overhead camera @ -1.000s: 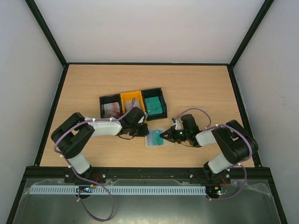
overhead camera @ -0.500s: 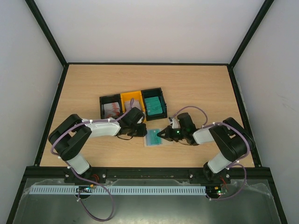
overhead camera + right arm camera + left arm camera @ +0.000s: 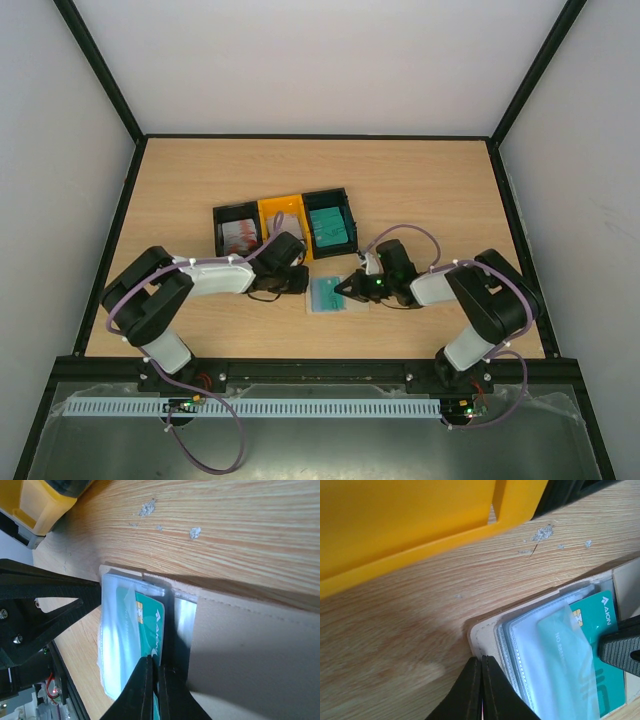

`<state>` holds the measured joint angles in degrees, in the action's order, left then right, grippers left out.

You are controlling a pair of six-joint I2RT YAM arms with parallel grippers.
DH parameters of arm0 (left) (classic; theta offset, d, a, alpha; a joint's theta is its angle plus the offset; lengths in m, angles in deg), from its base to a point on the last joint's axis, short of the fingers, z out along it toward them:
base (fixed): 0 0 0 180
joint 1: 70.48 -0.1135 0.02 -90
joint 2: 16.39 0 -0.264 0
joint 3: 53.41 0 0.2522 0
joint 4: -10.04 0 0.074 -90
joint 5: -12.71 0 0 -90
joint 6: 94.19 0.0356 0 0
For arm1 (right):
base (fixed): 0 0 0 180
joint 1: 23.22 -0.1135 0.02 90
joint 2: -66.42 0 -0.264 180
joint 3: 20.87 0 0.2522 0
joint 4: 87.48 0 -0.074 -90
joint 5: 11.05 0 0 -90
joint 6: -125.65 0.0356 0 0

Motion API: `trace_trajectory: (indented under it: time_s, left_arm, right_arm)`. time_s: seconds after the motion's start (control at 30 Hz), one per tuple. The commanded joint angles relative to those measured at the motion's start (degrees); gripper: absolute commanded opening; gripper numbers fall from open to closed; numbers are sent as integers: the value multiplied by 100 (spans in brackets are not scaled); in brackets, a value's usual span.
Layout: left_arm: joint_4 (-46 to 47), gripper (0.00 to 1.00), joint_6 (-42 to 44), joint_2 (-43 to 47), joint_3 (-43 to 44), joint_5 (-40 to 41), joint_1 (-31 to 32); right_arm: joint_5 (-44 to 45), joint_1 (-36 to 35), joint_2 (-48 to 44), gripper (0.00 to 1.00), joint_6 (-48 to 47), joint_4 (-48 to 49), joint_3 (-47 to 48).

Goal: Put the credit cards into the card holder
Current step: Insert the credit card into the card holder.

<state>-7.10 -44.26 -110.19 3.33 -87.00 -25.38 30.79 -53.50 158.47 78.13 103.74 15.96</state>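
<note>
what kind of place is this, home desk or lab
Probably a robot lab test cell: a light wooden tabletop boxed in by plain white wall panels on a black frame, with a black-and-white left robot arm and matching right robot arm bolted at its near edge.

Matt wood table (image 3: pixel 395 645), card holder (image 3: pixel 484 632) w/ glossy clear plastic sleeves (image 3: pixel 540 650), glossy teal card (image 3: pixel 600 615).

A light wooden table (image 3: pixel 200 180) sits inside white walls (image 3: pixel 320 60) and black frame posts (image 3: pixel 100 70). Near its middle stands a joined row of trays (image 3: pixel 282 198), black, yellow, black, set at a slight slant. The left wrist view shows the yellow tray (image 3: pixel 395 520) close up. Pale specks (image 3: pixel 542 531) dot the wood just beside it. A white slotted strip (image 3: pixel 250 408) runs along the near edge.
</note>
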Motion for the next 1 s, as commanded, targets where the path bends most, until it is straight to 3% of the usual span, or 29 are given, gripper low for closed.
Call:
trace_trajectory:
  time_s: [0.0, 0.33, 0.53, 0.63, 0.87, 0.97]
  left_arm:
    - [-31, 3, 49, -167, -114, -13, 93]
    - [-16, 2, 17, -188, -133, -4, 162]
    - [-53, 3, -13, -53, -172, 22, 178]
    - [-99, 4, -23, 68, -162, -5, 182]
    - [-202, 9, -17, 360, -101, -77, 183]
    - [-216, 9, -16, 497, -91, -150, 177]
  right_arm:
    - [78, -217, 277, 2, 14, -275, -24]
    - [377, -386, 147, 2, 574, 328, -92]
    - [733, -417, -91, 9, 537, -31, -42]
    - [1033, -417, -473, 15, 450, -480, -40]
    - [1645, -417, -1299, 42, 221, -1769, 130]
    - [1957, -437, -1366, 44, 63, -2464, 371]
